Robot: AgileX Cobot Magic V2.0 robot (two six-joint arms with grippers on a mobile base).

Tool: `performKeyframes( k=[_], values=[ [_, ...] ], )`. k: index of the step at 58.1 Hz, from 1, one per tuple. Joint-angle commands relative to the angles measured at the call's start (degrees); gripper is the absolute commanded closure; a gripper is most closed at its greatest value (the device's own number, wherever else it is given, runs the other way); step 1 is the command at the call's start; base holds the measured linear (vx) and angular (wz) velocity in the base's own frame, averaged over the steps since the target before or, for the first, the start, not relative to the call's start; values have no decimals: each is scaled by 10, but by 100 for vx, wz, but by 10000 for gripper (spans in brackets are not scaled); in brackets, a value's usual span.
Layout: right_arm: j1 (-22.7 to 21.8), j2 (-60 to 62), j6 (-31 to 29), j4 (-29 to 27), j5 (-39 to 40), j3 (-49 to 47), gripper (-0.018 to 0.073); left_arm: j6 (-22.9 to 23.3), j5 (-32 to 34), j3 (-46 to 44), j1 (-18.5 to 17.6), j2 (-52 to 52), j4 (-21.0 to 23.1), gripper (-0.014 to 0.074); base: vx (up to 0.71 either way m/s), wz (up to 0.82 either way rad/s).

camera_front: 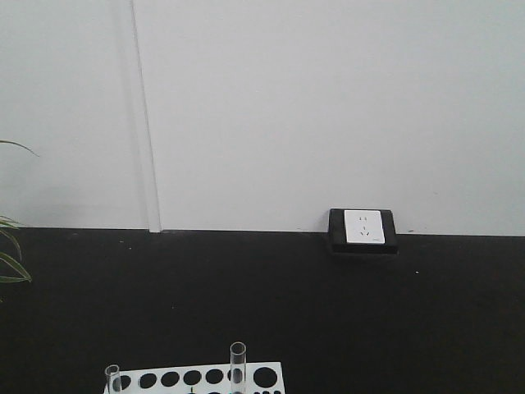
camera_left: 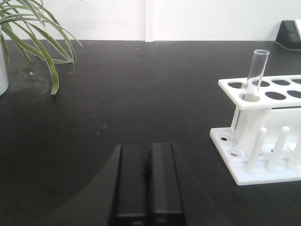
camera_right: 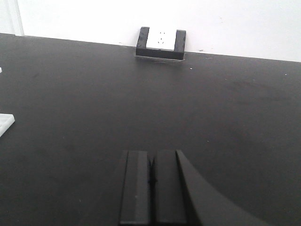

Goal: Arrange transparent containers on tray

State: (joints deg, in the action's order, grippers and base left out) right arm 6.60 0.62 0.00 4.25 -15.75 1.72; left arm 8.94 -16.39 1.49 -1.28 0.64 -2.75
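White wall [camera_front: 328, 98] fills the back, and a big black bench [camera_front: 246, 295] lies in front of it.

Near the front of the bench stands a white rack [camera_left: 254, 129] with rows of round holes in its top. Two see-through test tubes stand up straight in it. One test tube [camera_front: 113, 379] is in the hole at the rack's left corner. The other test tube [camera_front: 238, 365] is in a hole further to the right and sticks up higher. Dark holes sit between them. Short white pegs [camera_left: 256, 148] stick up from the rack's low bottom part.

Far to the left of the rack is a green plant [camera_left: 21, 14] with long thin leaves that hang down over the bench.

Behind the rack and off to its right, a white socket in a black box [camera_front: 363, 227] sits where the bench meets the wall.

To the left of the rack, well apart from it, the left pincer [camera_left: 148, 155] is low over the bench. Its two black fingers are pressed together, with nothing between them.

To the right of the rack is the right pincer [camera_right: 152, 162] (only a small white corner of the rack shows in its view). Its fingers are pressed together too, and it holds nothing.
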Motion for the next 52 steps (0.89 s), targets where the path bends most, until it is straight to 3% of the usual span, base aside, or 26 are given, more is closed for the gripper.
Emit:
performKeyframes(
  k=[1,38,52],
  values=[
    [-1,4,0,7,46,5,571,3,48,17,1,-5,3,603,0,0],
    [-1,4,0,7,46,5,571,5,57,17,1,-5,4,603,0,0],
    [-1,4,0,9,51,5,571,5,144,17,1,-5,4,603,0,0]
  ],
)
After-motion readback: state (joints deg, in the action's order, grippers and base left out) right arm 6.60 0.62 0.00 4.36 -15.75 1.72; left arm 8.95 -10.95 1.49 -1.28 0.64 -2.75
